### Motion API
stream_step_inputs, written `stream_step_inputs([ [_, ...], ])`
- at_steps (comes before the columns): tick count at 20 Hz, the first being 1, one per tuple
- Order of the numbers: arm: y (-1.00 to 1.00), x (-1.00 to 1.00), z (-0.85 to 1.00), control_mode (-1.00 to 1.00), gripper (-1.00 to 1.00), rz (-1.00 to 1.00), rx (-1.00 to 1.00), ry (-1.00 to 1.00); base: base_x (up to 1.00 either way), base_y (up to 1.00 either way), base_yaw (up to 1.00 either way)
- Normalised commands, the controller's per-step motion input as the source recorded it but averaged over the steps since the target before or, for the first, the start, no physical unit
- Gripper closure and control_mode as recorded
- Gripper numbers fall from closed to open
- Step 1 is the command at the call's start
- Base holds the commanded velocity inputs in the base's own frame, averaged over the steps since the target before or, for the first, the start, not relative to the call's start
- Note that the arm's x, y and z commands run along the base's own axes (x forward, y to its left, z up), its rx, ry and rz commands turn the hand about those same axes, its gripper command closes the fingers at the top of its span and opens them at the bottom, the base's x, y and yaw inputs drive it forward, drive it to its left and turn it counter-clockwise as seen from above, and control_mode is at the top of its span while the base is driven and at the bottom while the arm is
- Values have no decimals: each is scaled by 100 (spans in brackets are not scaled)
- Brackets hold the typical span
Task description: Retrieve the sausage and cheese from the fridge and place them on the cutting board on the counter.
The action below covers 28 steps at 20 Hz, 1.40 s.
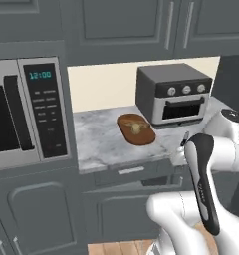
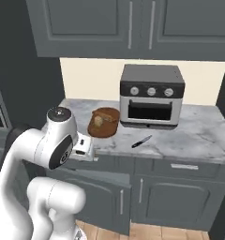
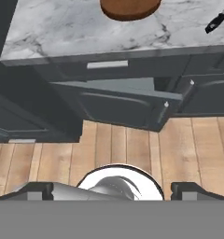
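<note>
Left base view: pale yellow-tan cheese [image 1: 136,127] on reddish-brown cutting board [image 1: 143,138]

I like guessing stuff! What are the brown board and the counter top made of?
The cutting board looks like wood: dark reddish-brown, matte, with rounded ends. The counter looks like polished marble: white-grey with darker veins running through it. It's all rendered, so that's only how they look.

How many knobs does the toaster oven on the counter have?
3, in a row across the toaster oven front panel above its window: left knob, middle knob, right knob. None seem hidden.
</note>
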Motion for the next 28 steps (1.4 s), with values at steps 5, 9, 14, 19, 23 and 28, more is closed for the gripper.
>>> stream_step_inputs([
  [5, 0, 0, 0, 100, -100, 0, 0, 0, -33, 15, -76],
  [9, 0, 0, 0, 100, -100, 0, 0, 0, -4, 11, -94],
  [14, 0, 0, 0, 100, -100, 0, 0, 0, 0, 9, -98],
  [19, 0, 0, 0, 100, -100, 0, 0, 0, -1, 3, -95],
  [23, 0, 0, 0, 100, -100, 0, 0, 0, 3, -14, -79],
  [28, 0, 0, 0, 100, -100, 0, 0, 0, 57, -24, -29],
])
